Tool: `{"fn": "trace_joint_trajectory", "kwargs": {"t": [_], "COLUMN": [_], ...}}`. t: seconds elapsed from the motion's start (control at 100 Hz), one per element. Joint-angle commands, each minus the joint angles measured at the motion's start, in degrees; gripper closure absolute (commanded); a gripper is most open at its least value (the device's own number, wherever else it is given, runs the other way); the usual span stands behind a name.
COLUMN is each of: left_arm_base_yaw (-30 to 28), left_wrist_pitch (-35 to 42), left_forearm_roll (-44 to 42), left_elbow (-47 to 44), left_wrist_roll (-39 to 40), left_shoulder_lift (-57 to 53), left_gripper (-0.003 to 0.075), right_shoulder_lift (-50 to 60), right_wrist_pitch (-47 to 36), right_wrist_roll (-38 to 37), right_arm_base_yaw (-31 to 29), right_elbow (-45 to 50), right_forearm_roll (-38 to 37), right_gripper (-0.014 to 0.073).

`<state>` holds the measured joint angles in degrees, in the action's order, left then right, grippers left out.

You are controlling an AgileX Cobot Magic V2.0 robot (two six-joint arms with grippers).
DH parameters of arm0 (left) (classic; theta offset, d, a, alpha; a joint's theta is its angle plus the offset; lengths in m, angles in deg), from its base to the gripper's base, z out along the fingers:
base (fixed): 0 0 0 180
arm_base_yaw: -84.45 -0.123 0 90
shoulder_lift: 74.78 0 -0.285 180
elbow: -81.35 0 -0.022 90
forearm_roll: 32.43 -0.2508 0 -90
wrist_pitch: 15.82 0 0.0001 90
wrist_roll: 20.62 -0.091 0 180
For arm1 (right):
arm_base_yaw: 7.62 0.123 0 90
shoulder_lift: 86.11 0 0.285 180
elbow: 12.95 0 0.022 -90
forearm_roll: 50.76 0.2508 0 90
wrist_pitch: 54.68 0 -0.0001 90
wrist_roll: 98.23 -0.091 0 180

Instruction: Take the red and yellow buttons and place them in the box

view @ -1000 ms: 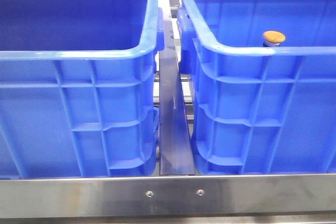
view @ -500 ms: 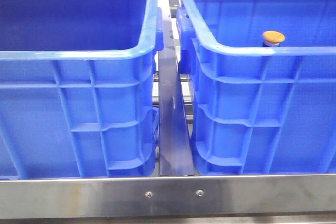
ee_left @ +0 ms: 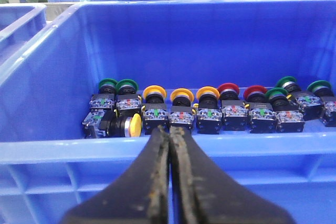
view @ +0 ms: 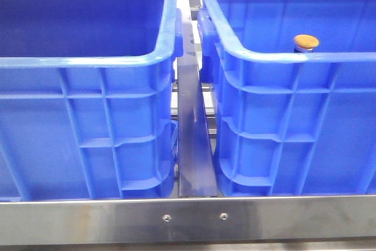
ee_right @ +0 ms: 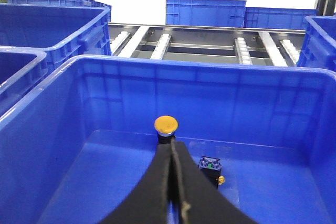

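In the left wrist view, a blue crate (ee_left: 47, 148) holds a row of push buttons. Three have yellow caps (ee_left: 181, 95), two have red caps (ee_left: 228, 88), and one more yellow button (ee_left: 134, 125) lies on its side. My left gripper (ee_left: 169, 129) is shut and empty, on the near side of that crate's front wall. In the right wrist view, one orange-yellow button (ee_right: 166, 125) stands upright in another blue crate (ee_right: 63, 85). It shows just past my right gripper (ee_right: 170, 145), which is shut with nothing between its fingers. The front view shows that cap (view: 306, 42) over the right crate's rim, and neither gripper.
Green-capped buttons (ee_left: 107, 84) stand at both ends of the row. A small black contact block (ee_right: 210, 167) lies on the right crate's floor. More blue crates (ee_right: 206, 11) and a roller conveyor (ee_right: 241, 51) lie beyond. A steel rail (view: 188, 218) runs along the front, with a narrow gap (view: 194, 145) between the two crates.
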<state>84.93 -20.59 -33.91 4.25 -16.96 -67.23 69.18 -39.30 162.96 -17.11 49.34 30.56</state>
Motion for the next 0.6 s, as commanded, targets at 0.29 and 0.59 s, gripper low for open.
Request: {"fn": "trace_joint_trajectory", "kwargs": {"t": [0.29,0.59], "left_arm_base_yaw": [0.2,0.2], "left_wrist_pitch": [5.1,5.1], "left_forearm_roll": [-0.1,-0.1], "left_elbow": [-2.6,-2.6], "left_wrist_roll": [0.7,0.7], "left_shoulder_lift": [-2.0,-2.0], "left_gripper": [0.0739,0.0739], "right_shoulder_lift": [-0.4,-0.4], "right_wrist_pitch": [0.6,1.1], "right_wrist_roll": [0.2,0.2], "right_arm_base_yaw": [0.1,1.5], "right_elbow": [-1.3,-1.3], "right_forearm_roll": [1.4,1.4], "right_gripper": [0.0661,0.0661]}}
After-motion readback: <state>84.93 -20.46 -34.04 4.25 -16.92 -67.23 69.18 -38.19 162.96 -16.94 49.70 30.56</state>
